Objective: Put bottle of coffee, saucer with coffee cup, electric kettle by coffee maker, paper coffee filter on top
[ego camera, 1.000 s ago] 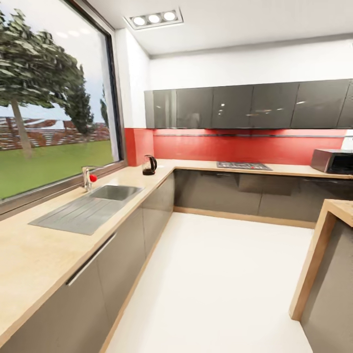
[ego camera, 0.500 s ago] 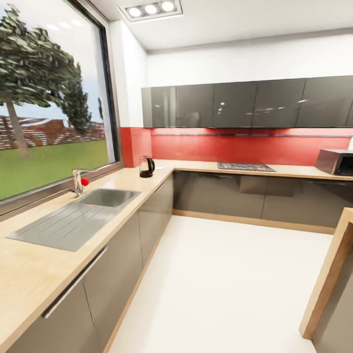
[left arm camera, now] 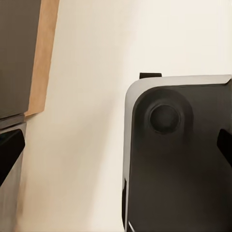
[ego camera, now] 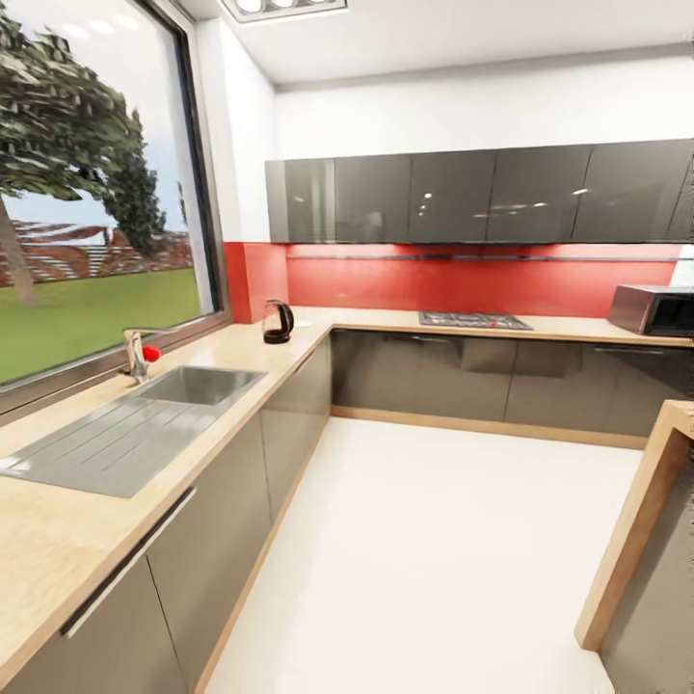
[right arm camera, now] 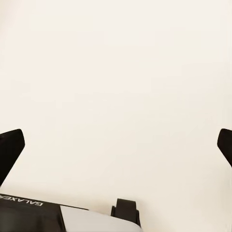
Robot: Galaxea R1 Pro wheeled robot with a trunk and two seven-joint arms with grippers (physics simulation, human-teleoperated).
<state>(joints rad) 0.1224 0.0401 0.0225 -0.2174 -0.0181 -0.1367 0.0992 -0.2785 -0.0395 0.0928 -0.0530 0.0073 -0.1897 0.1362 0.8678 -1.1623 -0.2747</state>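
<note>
Still in transit, by the look of it: rolling through the kitchen with nothing in hand, so the step under way reads as the approach to a first pickup rather than any placing. Ahead, the electric kettle (ego camera: 278,322) standing upright on the counter (ego camera: 58,540), in the corner beyond the sink (ego camera: 198,385) and just before the red backsplash (ego camera: 482,281). Past that corner from the sink, along the back run, a hob (ego camera: 473,320) set into the worktop, and further along again a microwave (ego camera: 657,309). No sign here of coffee maker, bottle or cup. Left tool (left arm camera: 116,145) spread wide, dark fingertips (left arm camera: 9,147) at the two sides of its wrist view, nothing between them, hanging over the robot's own dark base (left arm camera: 179,159) and pale floor. Right tool (right arm camera: 116,145) likewise wide open and empty, fingertips (right arm camera: 10,145) far apart over bare pale floor (right arm camera: 116,72). Next, probably: keep driving toward the corner beyond the sink, stop within arm's reach of the kettle, then raise an arm and line the open tool up with the black loop handle. Alternatively, turn to search for the shelf and the coffee maker first.
</note>
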